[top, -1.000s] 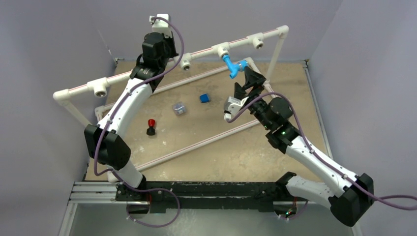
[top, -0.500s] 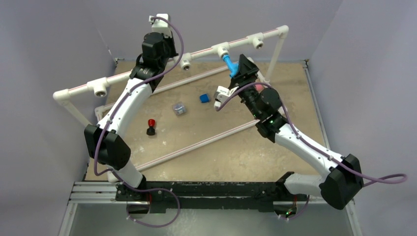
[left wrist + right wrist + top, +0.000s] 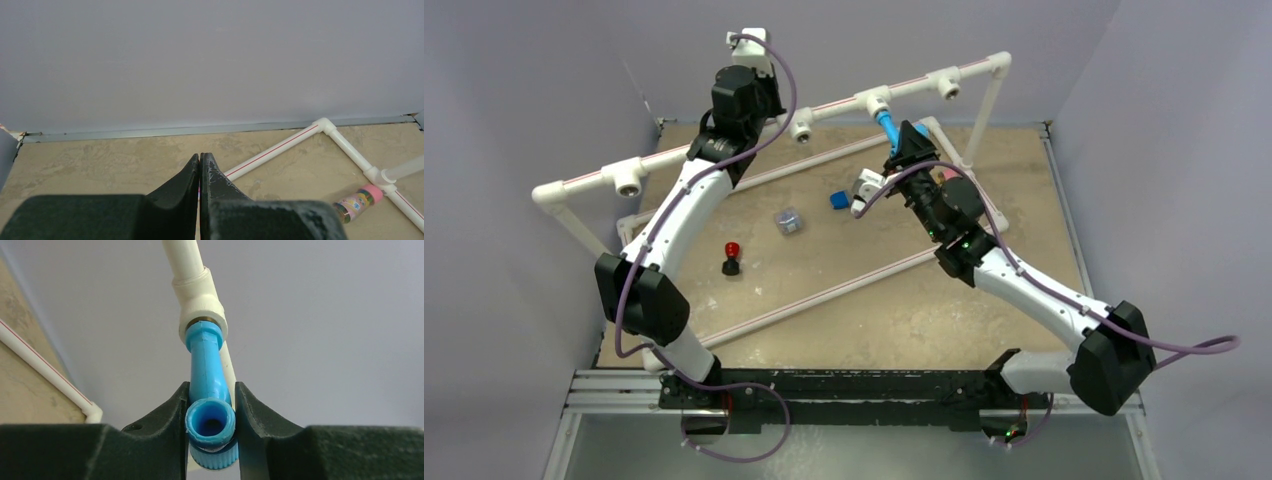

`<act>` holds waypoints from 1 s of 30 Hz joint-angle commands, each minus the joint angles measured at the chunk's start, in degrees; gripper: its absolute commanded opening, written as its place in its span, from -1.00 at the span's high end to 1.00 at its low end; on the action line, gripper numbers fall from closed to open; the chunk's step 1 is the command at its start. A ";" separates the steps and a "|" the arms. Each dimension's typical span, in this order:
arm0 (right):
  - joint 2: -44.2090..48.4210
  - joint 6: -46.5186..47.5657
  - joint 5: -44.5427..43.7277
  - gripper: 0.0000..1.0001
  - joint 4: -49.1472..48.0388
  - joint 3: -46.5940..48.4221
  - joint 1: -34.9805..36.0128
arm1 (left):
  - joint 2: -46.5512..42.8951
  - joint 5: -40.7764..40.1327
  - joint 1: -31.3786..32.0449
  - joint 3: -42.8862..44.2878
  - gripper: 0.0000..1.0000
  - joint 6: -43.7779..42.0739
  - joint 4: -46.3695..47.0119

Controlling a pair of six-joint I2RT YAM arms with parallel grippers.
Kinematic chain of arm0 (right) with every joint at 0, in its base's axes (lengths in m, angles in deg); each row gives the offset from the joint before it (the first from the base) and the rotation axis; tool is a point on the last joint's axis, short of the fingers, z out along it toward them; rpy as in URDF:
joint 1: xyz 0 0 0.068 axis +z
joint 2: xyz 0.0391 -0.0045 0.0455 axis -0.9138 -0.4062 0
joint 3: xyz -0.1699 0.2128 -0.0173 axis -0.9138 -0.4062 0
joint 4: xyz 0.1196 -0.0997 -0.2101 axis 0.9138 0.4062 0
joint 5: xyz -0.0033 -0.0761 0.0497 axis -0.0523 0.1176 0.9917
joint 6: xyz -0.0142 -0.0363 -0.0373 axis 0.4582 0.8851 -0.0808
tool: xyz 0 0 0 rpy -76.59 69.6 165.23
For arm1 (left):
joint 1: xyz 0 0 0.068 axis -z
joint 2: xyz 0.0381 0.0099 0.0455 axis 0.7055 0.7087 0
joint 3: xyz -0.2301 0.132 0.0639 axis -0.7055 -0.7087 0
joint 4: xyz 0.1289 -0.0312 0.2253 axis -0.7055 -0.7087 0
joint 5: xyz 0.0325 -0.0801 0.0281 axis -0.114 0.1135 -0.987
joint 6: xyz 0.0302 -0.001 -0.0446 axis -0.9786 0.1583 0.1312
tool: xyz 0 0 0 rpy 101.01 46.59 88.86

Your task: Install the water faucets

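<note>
Moved since a second ago: right arm swung in toward the pipe rail (image 3: 914, 85), right gripper (image 3: 907, 143) closing from wide.
Top view: light-blue faucet (image 3: 887, 124) hangs from one tee fitting (image 3: 876, 103). Three other sockets look vacant, so most of the job seems left. Mottled tan worktop (image 3: 874, 320), pale lilac walls.
Left wrist view: left gripper (image 3: 200, 157) clenched, nothing in it.
Right wrist view: fingers clasp the faucet's spout, its upper end seated in the fitting.
</note>
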 commanded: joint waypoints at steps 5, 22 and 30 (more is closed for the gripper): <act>2.61 -22.52 -3.25 1.00 -9.13 -4.75 1.86 | 1.08 1.29 -0.52 -2.56 1.00 0.13 -6.52; 0.41 -113.11 -1.18 1.00 -8.16 -1.28 2.18 | 1.15 1.91 -0.48 -2.30 1.00 0.17 -6.87; 0.20 -150.61 -0.06 1.00 -21.82 -7.05 2.12 | 1.10 2.66 -0.50 -2.58 1.00 0.39 -6.85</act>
